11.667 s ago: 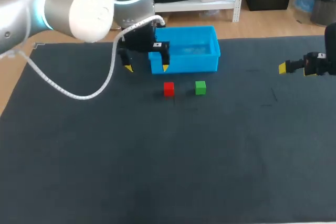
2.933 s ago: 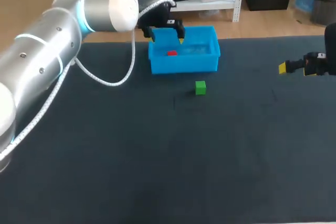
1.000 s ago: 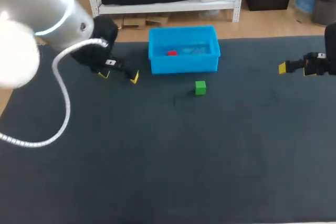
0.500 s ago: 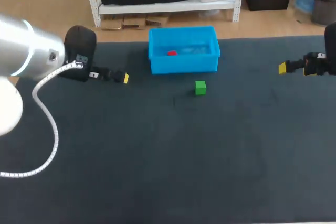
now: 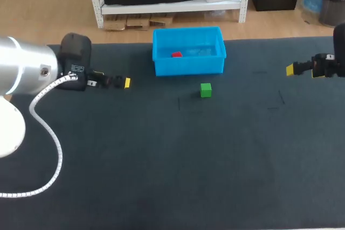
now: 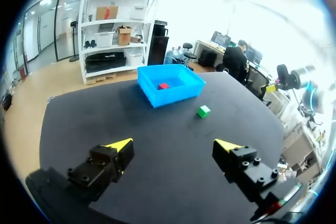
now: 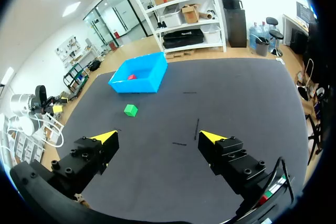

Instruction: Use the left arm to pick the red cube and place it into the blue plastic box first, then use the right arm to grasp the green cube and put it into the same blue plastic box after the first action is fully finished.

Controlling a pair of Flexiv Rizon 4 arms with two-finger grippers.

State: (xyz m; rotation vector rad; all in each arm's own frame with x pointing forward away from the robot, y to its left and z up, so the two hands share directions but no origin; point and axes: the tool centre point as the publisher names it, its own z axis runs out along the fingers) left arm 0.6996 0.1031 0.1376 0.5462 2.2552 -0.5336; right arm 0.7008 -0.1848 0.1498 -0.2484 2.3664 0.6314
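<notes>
The left arm (image 5: pixel 24 74) is showing a brushed silver tube, a white rounded joint and a black wrist casing bearing a small white label. A white ribbed cable (image 5: pixel 46 133) is trailing from it. The left gripper (image 6: pixel 175 144) is wearing blocky black fingers (image 6: pixel 100 169) dotted with round screw heads (image 6: pixel 251 162), each finger ending in a yellow wedge. The right gripper (image 7: pixel 157 137) is showing the same black and yellow, with a small red and green mark beside one finger.

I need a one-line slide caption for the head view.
Red cube inside the blue box, green cube on the table near it, left gripper and right gripper empty at the sides.
</notes>
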